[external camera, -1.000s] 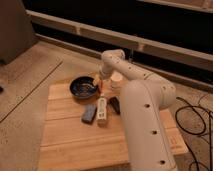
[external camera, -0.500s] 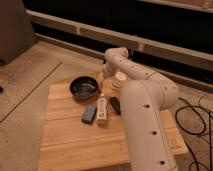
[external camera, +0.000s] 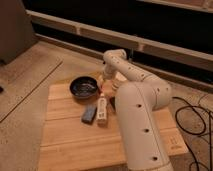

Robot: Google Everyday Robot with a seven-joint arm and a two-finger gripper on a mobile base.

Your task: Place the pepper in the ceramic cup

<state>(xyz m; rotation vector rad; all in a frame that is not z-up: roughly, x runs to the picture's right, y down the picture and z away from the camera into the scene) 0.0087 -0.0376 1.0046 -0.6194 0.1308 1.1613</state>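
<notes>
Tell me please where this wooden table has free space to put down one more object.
Free: the wide near-left part of the wooden table, bordered by the dark block and white bottle behind and the arm on the right; also a narrow strip left of the dark bowl. Crowded: the far middle, where the gripper hangs beside the bowl, just beyond the bottle.

Pincer (external camera: 104, 85) by the bowl (external camera: 75, 92), blurred; pepper indiscernible.
</notes>
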